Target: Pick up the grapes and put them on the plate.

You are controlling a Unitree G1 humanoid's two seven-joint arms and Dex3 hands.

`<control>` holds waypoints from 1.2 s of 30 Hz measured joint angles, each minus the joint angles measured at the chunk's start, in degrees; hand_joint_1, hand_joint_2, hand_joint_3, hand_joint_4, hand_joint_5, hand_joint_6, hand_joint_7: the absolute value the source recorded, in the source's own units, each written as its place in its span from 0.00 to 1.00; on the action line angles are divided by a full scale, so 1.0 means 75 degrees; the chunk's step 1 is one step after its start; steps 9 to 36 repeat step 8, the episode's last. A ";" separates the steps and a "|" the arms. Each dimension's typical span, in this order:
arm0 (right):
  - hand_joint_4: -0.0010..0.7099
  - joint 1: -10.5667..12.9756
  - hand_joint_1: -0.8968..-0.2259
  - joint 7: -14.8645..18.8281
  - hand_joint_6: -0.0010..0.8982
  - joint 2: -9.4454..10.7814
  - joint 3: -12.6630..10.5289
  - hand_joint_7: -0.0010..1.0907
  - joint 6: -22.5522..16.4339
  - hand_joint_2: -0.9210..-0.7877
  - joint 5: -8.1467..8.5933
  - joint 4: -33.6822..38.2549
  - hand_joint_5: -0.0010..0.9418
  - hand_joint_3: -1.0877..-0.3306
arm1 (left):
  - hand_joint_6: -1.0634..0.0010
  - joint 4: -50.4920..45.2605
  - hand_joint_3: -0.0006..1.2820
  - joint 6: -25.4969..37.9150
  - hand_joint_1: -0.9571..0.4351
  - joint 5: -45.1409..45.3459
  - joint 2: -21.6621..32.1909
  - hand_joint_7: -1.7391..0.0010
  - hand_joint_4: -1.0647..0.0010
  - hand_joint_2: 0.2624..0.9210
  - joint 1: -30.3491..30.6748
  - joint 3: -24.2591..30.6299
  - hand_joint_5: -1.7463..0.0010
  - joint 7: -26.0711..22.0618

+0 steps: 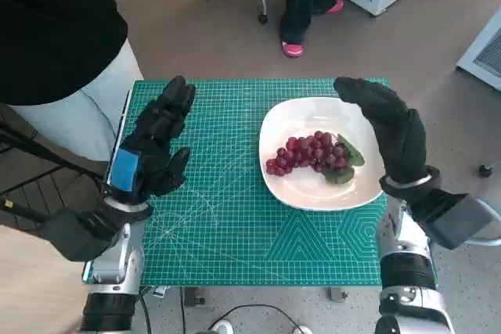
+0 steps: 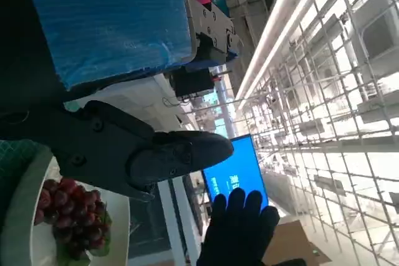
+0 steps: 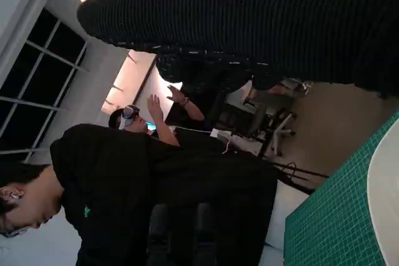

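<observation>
A bunch of dark red grapes [image 1: 309, 153] with green leaves lies on the white plate [image 1: 291, 188] at the right side of the green mat. My right hand [image 1: 391, 129] hovers above the plate's right edge, fingers spread, holding nothing. My left hand [image 1: 153, 150] is raised over the mat's left part, fingers apart and empty. In the left wrist view the grapes [image 2: 70, 211] and the plate [image 2: 20, 216] show below my left hand [image 2: 124, 147], and the gloved right hand [image 2: 240, 232] appears beyond. The right wrist view shows the glove [image 3: 262, 23] and a sliver of the plate [image 3: 385, 204].
The green cutting mat [image 1: 227, 217] covers the small table. A person in black [image 1: 55, 29] sits close at the mat's left; another person's legs and pink shoes [image 1: 293, 49] stand behind it. The right wrist view shows people in black [image 3: 124, 179].
</observation>
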 measured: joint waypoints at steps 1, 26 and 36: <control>0.49 0.0000 0.61 -0.0002 0.37 0.0005 0.0000 0.00 -0.0001 0.00 0.0000 0.0000 0.00 0.75 | 0.71 0.0000 0.24 -0.0007 0.45 0.0000 -0.0012 0.99 0.80 1.00 0.0001 0.0010 0.99 0.0009; 0.49 0.0000 0.61 -0.0024 0.37 0.0039 0.0005 0.00 -0.0004 0.00 -0.0009 -0.0002 0.00 0.75 | 0.70 0.0041 0.22 -0.0212 0.47 0.0027 -0.0123 0.98 0.78 1.00 0.0001 0.0063 0.99 0.0101; 0.49 0.0000 0.61 -0.0024 0.37 0.0039 0.0005 0.00 -0.0004 0.00 -0.0009 -0.0002 0.00 0.75 | 0.70 0.0041 0.22 -0.0212 0.47 0.0027 -0.0123 0.98 0.78 1.00 0.0001 0.0063 0.99 0.0101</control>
